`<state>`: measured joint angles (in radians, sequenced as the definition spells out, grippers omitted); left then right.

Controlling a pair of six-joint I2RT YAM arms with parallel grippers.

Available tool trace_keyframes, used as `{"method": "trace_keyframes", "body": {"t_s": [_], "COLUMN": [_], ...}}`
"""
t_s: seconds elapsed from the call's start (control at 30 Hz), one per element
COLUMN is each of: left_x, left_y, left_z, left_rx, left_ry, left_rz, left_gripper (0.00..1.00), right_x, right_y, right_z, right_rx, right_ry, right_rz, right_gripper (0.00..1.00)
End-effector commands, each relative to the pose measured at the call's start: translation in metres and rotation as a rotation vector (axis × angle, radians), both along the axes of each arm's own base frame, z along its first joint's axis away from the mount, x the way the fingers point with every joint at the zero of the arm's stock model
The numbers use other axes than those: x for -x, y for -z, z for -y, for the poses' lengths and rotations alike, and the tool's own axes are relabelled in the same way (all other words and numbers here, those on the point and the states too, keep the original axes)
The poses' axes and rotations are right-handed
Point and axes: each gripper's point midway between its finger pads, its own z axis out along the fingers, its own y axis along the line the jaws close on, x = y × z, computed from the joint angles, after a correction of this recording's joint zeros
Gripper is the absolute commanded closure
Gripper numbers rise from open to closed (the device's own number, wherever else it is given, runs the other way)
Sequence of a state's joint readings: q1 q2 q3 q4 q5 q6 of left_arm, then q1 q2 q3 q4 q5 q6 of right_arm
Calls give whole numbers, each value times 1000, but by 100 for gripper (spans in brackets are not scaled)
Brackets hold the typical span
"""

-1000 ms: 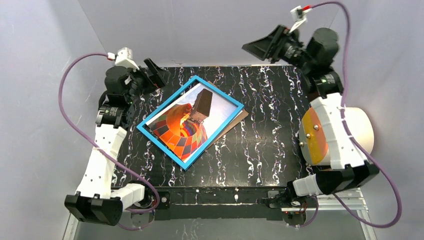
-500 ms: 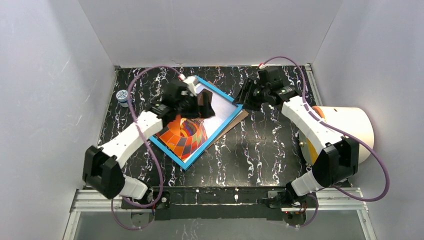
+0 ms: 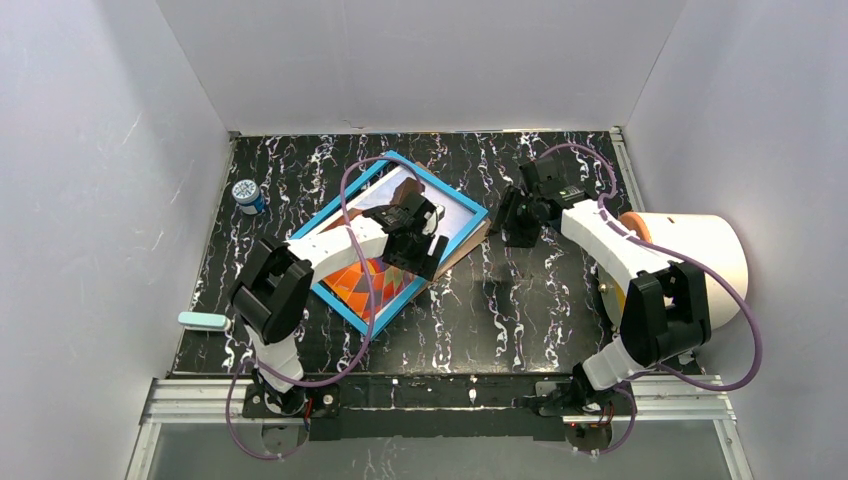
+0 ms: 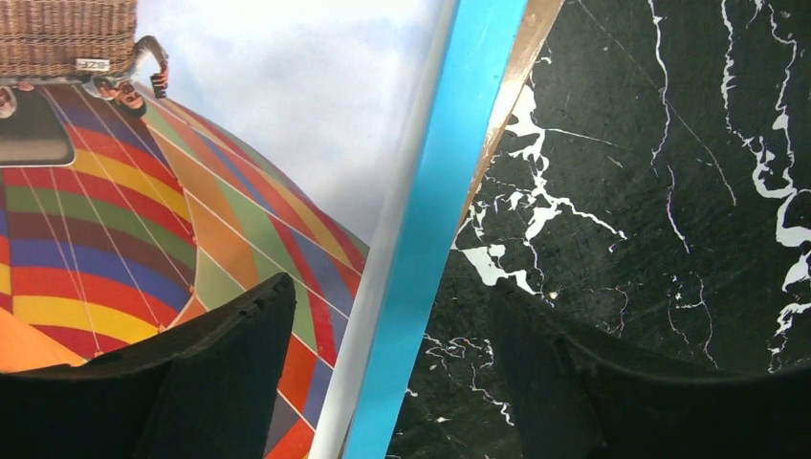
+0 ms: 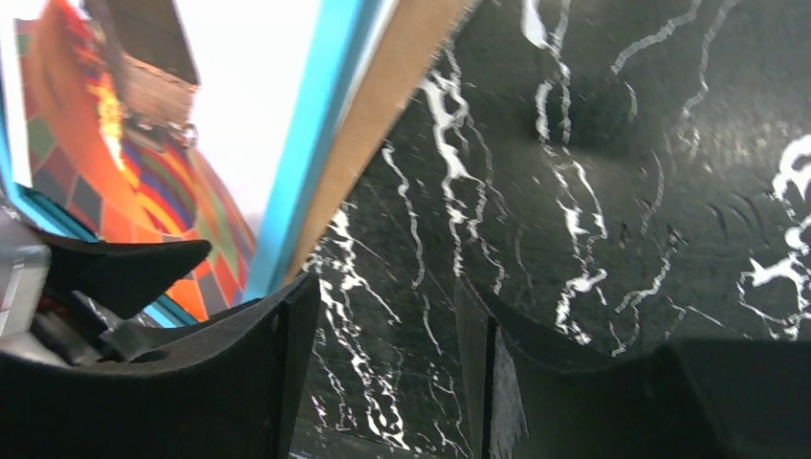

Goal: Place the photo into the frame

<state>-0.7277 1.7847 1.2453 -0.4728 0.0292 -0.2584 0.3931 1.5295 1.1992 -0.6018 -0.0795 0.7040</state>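
The frame (image 3: 335,205), blue-rimmed, lies at an angle on the black marbled table (image 3: 560,300). The photo (image 3: 352,272) of an orange balloon lies inside the rim. A brown backing board (image 3: 478,238) sticks out under the frame's right corner. My left gripper (image 3: 420,245) hangs over the frame's right side, open. In the left wrist view it (image 4: 392,287) straddles the blue rim (image 4: 440,191), one finger over the photo (image 4: 191,191), the other over the table, neither touching the rim. My right gripper (image 3: 512,225) is just right of the frame's corner. It (image 5: 384,285) is open over bare table.
A small blue-capped jar (image 3: 246,194) stands at the table's left edge. A pale teal bar (image 3: 203,321) lies at the near left. A white cylinder (image 3: 700,260) sits off the table's right side. White walls close in the left, back and right.
Both arms have come down from raised poses to the frame. The left gripper has moved across the photo to the right rim. The right gripper has dropped beside the frame's right corner.
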Motion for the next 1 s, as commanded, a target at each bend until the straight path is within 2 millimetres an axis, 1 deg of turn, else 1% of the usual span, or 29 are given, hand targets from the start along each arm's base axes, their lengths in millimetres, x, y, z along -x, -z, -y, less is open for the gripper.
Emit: {"method": "trace_keyframes", "body": {"t_s": [0.0, 0.1, 0.17, 0.27, 0.33, 0.4, 0.47, 0.53, 0.6, 0.67, 0.73, 0.83, 0.97], "left_x": [-3, 1, 3, 6, 7, 6, 7, 3, 0, -4, -8, -12, -14], "left_y": [-6, -3, -2, 6, 10, 13, 12, 8, 1, -11, -22, -41, -63], "left_z": [2, 7, 11, 11, 11, 11, 11, 8, 10, 12, 14, 17, 24], "left_rx": [-8, 5, 9, -10, -28, -47, -53, -70, -64, -53, -45, -25, 8], "left_ry": [50, 71, 82, 88, 94, 92, 88, 75, 73, 69, 70, 71, 76], "left_rz": [12, -8, -10, -17, -15, -9, -5, 20, 36, 57, 75, 102, 111], "left_gripper": [31, 38, 39, 40, 44, 51, 60, 69, 77, 83, 91, 99, 100], "right_x": [4, 7, 10, 12, 13, 15, 17, 19, 21, 23, 26, 27, 28], "right_y": [4, 9, 11, 13, 13, 13, 12, 11, 9, 6, 1, -11, -26], "right_z": [1, 0, 0, 0, 0, 0, 1, 2, 3, 3, -1, -9, -26], "right_rx": [-52, -64, -63, -62, -63, -65, -66, -66, -67, -75, -99, -161, -271], "right_ry": [22, 22, 21, 20, 20, 20, 21, 23, 23, 23, 17, 1, -25], "right_rz": [-14, -29, -40, -52, -56, -59, -59, -56, -57, -54, -50, -38, -30], "right_gripper": [38, 38, 38, 39, 39, 40, 40, 40, 41, 41, 41, 40, 38]}}
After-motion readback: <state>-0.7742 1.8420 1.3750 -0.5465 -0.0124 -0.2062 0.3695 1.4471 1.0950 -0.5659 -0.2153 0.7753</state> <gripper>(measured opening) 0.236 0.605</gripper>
